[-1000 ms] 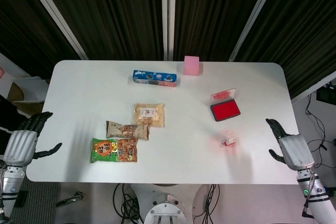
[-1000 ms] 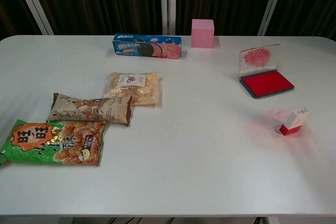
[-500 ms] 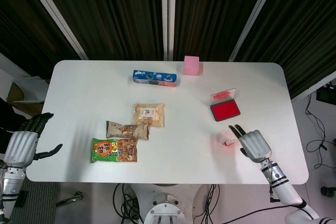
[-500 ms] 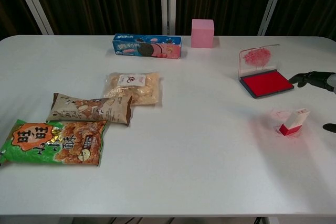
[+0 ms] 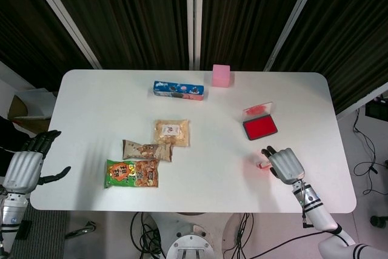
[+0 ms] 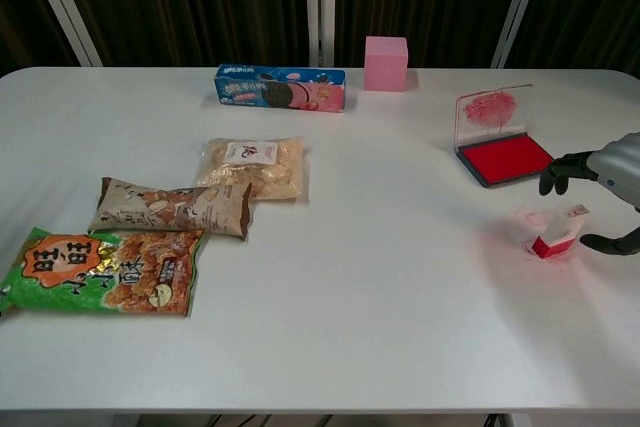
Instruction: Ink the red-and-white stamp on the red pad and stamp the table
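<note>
In head view, part of stamp [image 5: 263,164] hidden behind right hand [image 5: 285,164].

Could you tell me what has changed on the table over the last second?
The right hand has come in from the table's right edge to the red-and-white stamp, open beside it, not yet gripping. The stamp, the red pad, the snack packs and the left hand have stayed put.

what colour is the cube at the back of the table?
Pink. The cube stands at the table's far edge beside the cookie box; the chest view shows it best.
</note>
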{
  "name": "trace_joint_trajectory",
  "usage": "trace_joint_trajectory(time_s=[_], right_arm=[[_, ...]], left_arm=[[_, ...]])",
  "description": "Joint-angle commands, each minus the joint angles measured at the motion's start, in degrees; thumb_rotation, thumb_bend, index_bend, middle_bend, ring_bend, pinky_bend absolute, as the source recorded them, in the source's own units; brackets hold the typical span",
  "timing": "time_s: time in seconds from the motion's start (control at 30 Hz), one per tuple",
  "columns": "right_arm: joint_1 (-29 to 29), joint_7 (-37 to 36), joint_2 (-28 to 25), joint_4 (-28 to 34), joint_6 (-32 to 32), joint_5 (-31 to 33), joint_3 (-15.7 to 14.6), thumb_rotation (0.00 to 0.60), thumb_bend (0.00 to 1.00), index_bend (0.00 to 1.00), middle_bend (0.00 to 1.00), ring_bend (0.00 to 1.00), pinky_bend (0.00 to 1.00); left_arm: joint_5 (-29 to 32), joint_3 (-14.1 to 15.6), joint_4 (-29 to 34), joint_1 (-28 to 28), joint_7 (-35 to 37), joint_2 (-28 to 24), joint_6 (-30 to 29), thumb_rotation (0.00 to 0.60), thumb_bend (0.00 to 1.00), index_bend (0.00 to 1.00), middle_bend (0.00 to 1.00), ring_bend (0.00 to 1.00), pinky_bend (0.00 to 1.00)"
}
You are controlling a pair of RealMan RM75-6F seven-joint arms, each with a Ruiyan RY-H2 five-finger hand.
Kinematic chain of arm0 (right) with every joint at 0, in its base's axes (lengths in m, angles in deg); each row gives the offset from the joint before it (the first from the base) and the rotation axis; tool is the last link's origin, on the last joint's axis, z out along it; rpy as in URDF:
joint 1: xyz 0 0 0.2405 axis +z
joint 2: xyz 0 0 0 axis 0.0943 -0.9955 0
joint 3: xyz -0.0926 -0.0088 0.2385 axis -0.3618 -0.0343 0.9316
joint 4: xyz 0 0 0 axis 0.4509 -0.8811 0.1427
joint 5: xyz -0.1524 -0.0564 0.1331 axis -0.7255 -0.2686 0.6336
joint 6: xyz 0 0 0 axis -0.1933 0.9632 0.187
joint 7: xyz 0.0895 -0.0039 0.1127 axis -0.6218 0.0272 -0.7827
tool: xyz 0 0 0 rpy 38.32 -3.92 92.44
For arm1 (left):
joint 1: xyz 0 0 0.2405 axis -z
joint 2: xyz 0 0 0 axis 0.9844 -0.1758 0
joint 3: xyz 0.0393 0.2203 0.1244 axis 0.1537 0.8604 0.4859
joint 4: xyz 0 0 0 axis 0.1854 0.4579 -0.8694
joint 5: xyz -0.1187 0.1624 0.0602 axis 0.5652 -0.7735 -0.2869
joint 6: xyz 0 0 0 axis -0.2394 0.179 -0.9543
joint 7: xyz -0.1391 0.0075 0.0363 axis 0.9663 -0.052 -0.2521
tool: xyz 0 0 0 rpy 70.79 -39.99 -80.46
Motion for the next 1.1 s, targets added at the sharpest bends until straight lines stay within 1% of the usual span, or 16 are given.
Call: trace_joint_trajectory(time_s=[0.03,0.37,0.6,0.77,0.93,1.1], right_arm=[[0.28,-0.07,0.41,-0.32,-0.29,0.2,-0.19,0.6,0.2,0.39,0.38,0.83,1.0],[0.68,0.02,2.02,-1.96,-0.45,0.91,-0.74,0.6,0.22,0.48,0.45,0.83,1.0],[0.82,-0.17,2.71,-2.86,-0.36,1.31,-1.01,0.6,0.23,0.49,0.46,0.83,1.0],[0.99,-0.17,3.22,-3.34,-0.36,1.48,-1.19,0.6,0.23,0.51,0.48,0.83,1.0],[1.18,-0.03,3.58,-3.6,-0.53,1.89,-1.2,0.6,0.29,0.52,0.49,0.83,1.0],[1.3,0.11,3.78,-3.66,-0.52,2.22,-1.15,0.6,0.31,0.54,0.51,0.83,1.0]], left_arm=[[0.01,-0.03,0.05,-0.01,-0.03,-0.03,-0.05,0.468,0.17,0.13,0.13,0.12,0.21],[0.11,-0.1,-0.01,0.05,0.11,-0.09,0.04,0.468,0.17,0.13,0.13,0.12,0.21],[-0.03,0.08,0.18,-0.1,1.97,-0.22,-0.01,0.47,0.17,0.13,0.13,0.12,0.21],[-0.06,0.02,-0.11,-0.12,1.92,-0.27,-0.16,0.469,0.17,0.13,0.13,0.12,0.21],[0.08,0.01,-0.28,-0.14,1.87,-0.24,-0.07,0.468,0.17,0.13,0.13,0.12,0.21],[0.14,0.03,-0.49,-0.2,2.07,-0.2,-0.09,0.467,0.17,0.13,0.13,0.12,0.21]])
